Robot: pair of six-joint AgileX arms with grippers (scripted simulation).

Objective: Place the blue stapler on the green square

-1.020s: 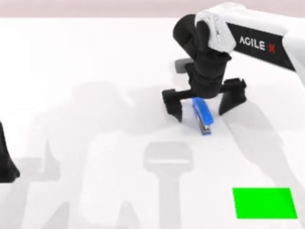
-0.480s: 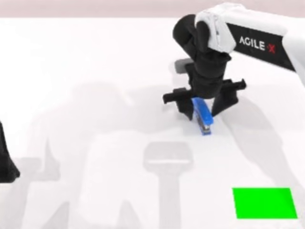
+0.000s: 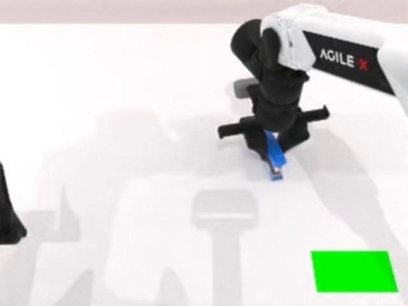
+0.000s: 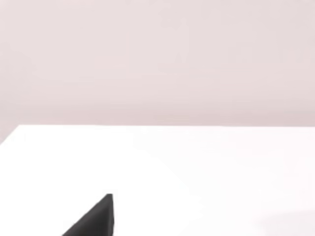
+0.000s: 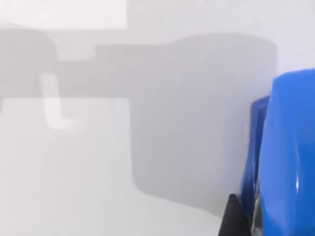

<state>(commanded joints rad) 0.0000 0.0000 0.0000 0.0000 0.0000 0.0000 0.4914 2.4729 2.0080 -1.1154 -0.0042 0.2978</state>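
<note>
The right end effector (image 3: 275, 145), in the upper right of the top view, has pulled its two fingers in. A second ago they stood wide apart; now they press the sides of the blue stapler (image 3: 275, 156).

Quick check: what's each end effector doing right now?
Left end effector: parked at the table's left edge; fingers cannot be told.
Right end effector: closed on the small bright blue stapler.
</note>
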